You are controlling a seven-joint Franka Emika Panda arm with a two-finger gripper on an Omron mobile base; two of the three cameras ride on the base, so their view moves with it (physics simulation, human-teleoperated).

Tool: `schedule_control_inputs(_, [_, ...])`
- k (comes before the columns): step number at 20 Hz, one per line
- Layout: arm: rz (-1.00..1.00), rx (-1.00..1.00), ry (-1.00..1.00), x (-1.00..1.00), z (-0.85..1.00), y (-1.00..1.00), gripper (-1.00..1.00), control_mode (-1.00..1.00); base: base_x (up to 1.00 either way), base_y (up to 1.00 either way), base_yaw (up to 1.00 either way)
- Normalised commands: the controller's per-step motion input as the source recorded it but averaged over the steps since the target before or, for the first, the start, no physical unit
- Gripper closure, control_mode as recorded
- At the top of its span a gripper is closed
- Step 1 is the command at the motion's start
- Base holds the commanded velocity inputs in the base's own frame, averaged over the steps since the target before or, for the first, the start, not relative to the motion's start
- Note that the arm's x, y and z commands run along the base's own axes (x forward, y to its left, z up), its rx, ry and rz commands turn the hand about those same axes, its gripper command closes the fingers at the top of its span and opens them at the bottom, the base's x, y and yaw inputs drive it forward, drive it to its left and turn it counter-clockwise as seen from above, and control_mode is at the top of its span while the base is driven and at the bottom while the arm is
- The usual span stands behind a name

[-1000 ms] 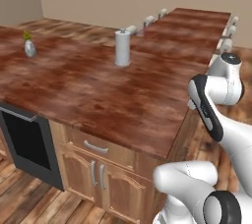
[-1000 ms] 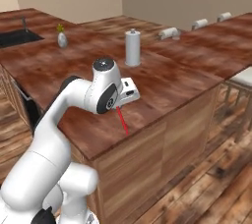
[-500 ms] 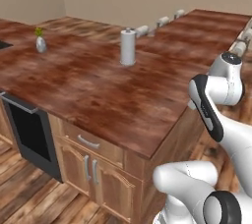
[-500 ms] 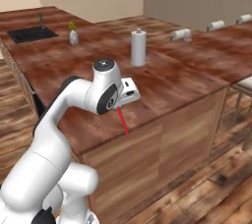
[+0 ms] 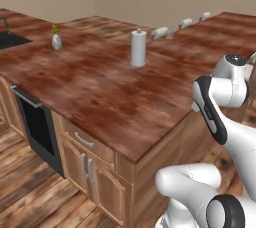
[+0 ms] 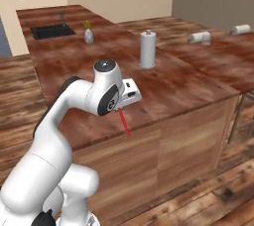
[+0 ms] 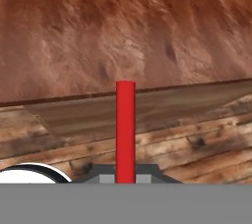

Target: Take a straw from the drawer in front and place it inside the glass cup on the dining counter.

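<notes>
1. The gripper (image 6: 120, 110) is clamped on the straw (image 6: 124, 122), which hangs down and slightly outward from the hand, in front of the counter's front edge near its right corner
2. The step in hand, as I judge it, is carrying the straw to the cup; the cup itself I cannot pick out for certain, though a small clear shape may sit near the rolled items at the far edge of the counter (image 5: 100, 92)
3. To do it well, keep the grip firm and the hand level, so the thin stick does not swing or slip while the base drives
4. Lift the straw's lower end above the counter's edge before moving over it, since the tip now sits below the top
5. Steer clear of the towel roll (image 5: 138, 48) and the small vase (image 5: 56, 41), both upright on the counter
6. In the hand view the straw (image 7: 126, 132) is a plain, straight, bright red rod, smooth and even in width, rising from between the fingertips, with the counter's side and the wood floor behind it
</notes>
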Motion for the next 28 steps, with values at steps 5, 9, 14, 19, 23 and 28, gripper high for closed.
schedule_control_inputs(5, [0.00,0.00,0.00,0.00,0.00,0.00,1.00,1.00,0.00,-0.69,0.28])
schedule_control_inputs(9, [0.00,0.00,0.00,0.00,0.00,0.00,1.00,1.00,-0.05,-0.48,0.43])
schedule_control_inputs(14, [0.00,0.00,0.00,0.00,0.00,0.00,1.00,1.00,-0.04,-0.26,0.49])
schedule_control_inputs(19, [0.00,0.00,0.00,0.00,0.00,0.00,1.00,1.00,-0.05,-0.25,0.48])
schedule_control_inputs(23, [0.00,0.00,0.00,0.00,0.00,0.00,1.00,1.00,0.00,-0.30,0.25])
schedule_control_inputs(28, [0.00,0.00,0.00,0.00,0.00,0.00,1.00,1.00,0.00,-0.20,0.15])
